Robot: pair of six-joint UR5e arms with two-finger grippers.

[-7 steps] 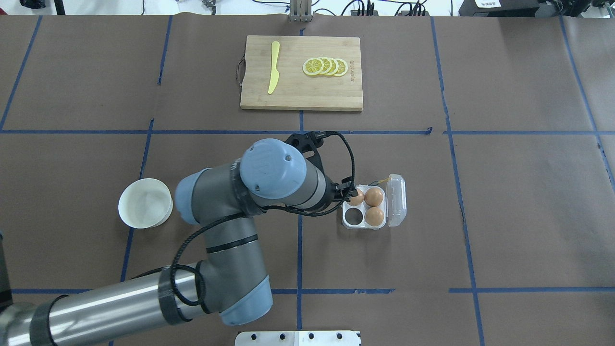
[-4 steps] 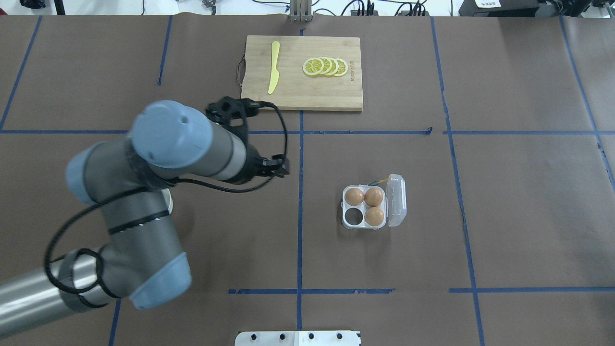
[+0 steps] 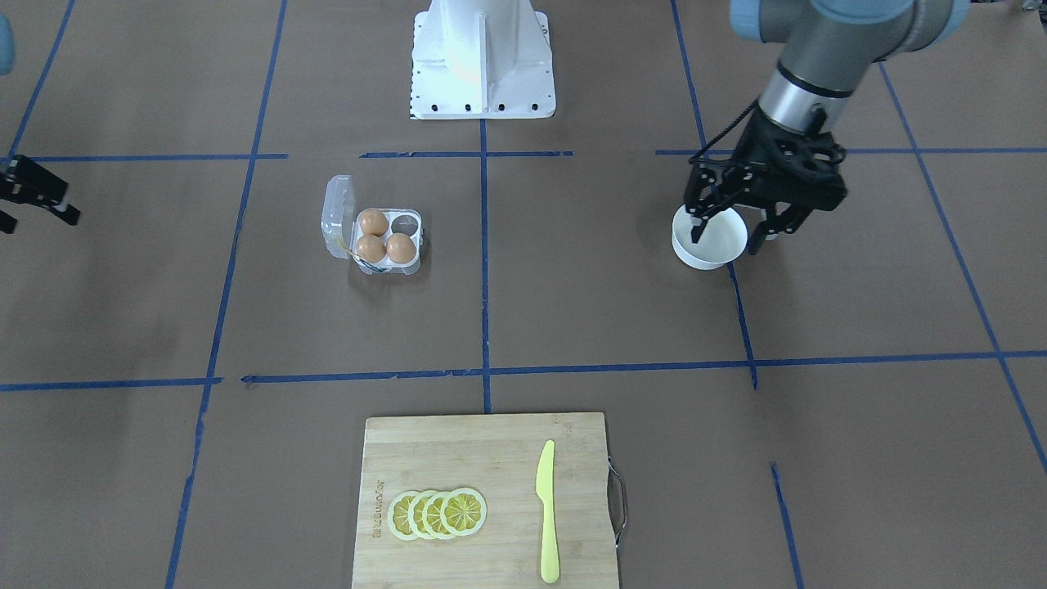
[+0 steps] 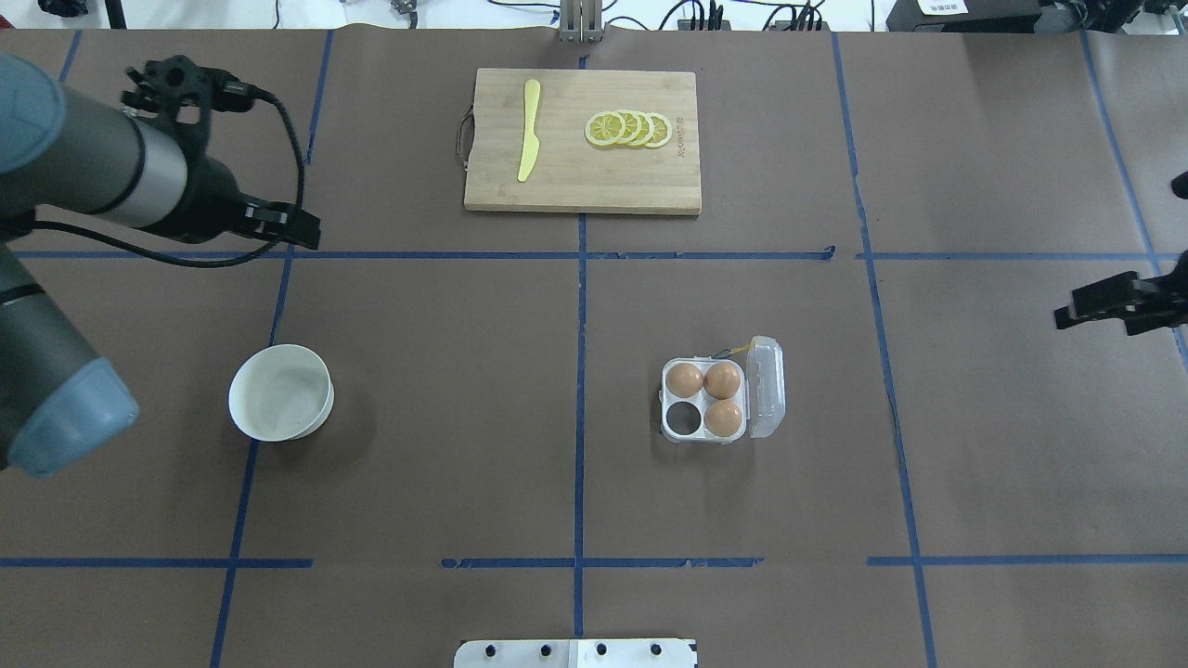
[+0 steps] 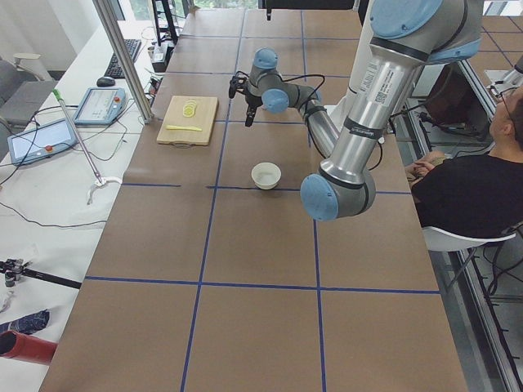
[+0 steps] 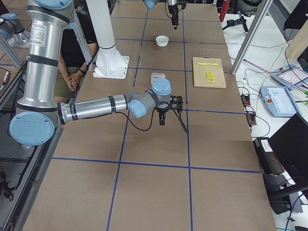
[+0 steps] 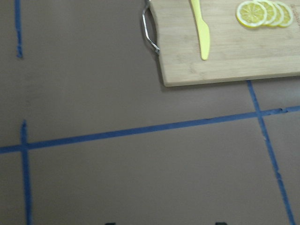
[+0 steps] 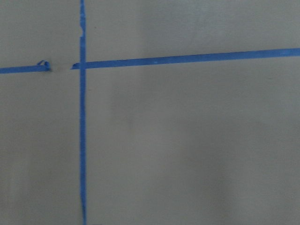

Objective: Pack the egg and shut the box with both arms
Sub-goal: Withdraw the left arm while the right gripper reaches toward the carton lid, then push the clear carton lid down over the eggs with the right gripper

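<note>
The clear egg box (image 4: 676, 401) stands right of the table's middle with its lid (image 4: 767, 386) hinged open to the right; it also shows in the front view (image 3: 413, 219). Three orange-brown eggs (image 4: 684, 379) (image 4: 722, 379) (image 4: 723, 417) sit in its cells, and the near-left cell (image 4: 684, 419) is empty. A thin yellow string (image 4: 733, 350) hangs at its far side. My left gripper (image 4: 297, 230) (image 3: 730, 237) is open and empty, raised at the far left. My right gripper (image 4: 1067, 317) (image 3: 39, 219) looks open and empty at the right edge, apart from the box.
A round white bowl (image 4: 278, 391) stands at the left, nearer than my left gripper. A wooden cutting board (image 4: 583, 181) with a yellow knife (image 4: 529, 130) and lemon slices (image 4: 628, 128) lies at the far middle. The white pedestal (image 3: 481, 57) stands at the near edge.
My left gripper swung away from the egg box to the far left, past the bowl. My right gripper has come into view at the right edge.
</note>
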